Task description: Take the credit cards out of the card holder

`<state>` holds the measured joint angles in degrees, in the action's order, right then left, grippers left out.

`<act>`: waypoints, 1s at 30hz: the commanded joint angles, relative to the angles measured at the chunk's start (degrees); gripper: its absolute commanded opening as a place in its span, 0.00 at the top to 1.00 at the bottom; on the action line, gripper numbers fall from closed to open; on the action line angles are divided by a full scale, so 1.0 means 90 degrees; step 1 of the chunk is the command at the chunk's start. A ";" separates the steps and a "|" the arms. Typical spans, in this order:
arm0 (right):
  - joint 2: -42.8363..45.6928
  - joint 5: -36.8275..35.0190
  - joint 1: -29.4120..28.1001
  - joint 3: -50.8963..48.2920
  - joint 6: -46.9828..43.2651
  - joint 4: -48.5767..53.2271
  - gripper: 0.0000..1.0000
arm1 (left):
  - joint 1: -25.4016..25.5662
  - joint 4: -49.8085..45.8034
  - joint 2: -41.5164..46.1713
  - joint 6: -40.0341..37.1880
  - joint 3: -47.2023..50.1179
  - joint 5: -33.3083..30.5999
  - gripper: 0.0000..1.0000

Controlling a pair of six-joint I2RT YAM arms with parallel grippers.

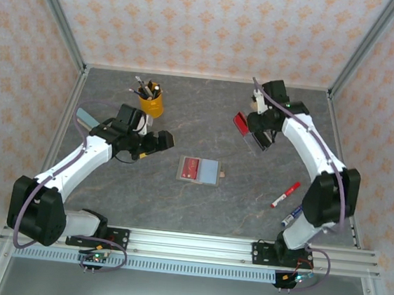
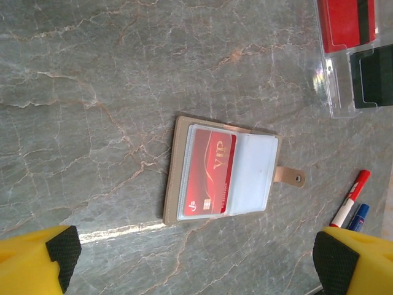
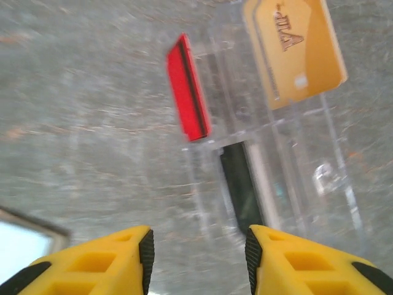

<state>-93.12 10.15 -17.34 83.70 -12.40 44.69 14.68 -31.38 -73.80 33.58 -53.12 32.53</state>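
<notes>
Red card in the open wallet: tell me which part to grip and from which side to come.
Grip the red card by its long edge beside the empty pale half of the wallet, probably coming low from the strap side. It lies flat in a clear sleeve, so that edge looks the freest; the sleeve's mouth cannot be made out.

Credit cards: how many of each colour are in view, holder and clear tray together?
Red: 2 (red VIP card in the card holder; red card in the clear tray)
Black: 1 (black card, in the tray)
Tan-orange: 1 (tan-orange card, in the tray)
Total: 4
</notes>
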 commanded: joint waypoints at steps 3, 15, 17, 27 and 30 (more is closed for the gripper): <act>0.0611 0.0013 -0.0911 -0.0841 0.1940 -0.0423 0.54 | 0.0303 0.0354 -0.0282 0.0116 0.0138 -0.0272 0.00; 0.1194 0.1927 -0.2178 -0.3489 0.5258 -0.4031 0.46 | 0.1047 0.1272 -0.1165 0.0590 0.0498 -0.0336 0.00; 0.0972 0.2145 -0.2204 -0.3645 0.5478 -0.4518 0.46 | 0.1078 0.1439 -0.1326 0.0674 0.0476 -0.0170 0.00; -0.0096 0.2283 -0.2261 -0.3532 0.5996 -0.4969 0.50 | 0.1108 0.2100 -0.1791 0.1101 0.0346 0.0105 0.25; -0.0436 0.2476 -0.2260 -0.3406 0.6047 -0.5033 0.52 | 0.1130 0.2163 -0.1870 0.1132 0.0318 0.0134 0.38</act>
<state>-94.96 30.55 -37.36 51.20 40.45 1.91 24.40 -14.61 -90.17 42.72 -49.04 32.99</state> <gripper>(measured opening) 0.488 0.643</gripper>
